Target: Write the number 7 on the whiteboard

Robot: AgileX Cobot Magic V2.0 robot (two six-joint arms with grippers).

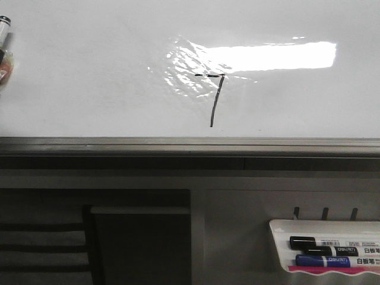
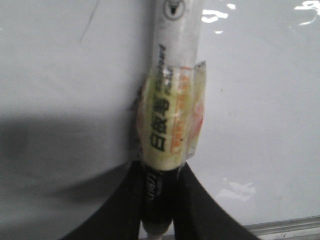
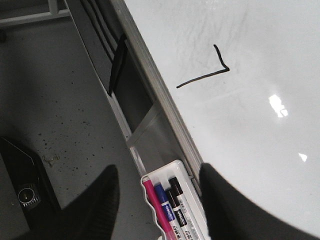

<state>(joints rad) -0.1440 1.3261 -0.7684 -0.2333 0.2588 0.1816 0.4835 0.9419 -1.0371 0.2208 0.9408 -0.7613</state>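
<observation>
left claw (image 2: 159,200): clamped on marker (image 2: 170,115) | right claw (image 3: 157,187): fingers spread, holding nothing

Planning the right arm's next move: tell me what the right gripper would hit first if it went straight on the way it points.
Probably the small white marker tray, lying directly between the open right gripper's fingers, markers inside. Depth is unclear.

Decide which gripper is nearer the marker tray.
Right. The right gripper hangs open pointing towards the marker tray; the left gripper, clamping a marker, sits over the whiteboard at its far-left edge.
</observation>
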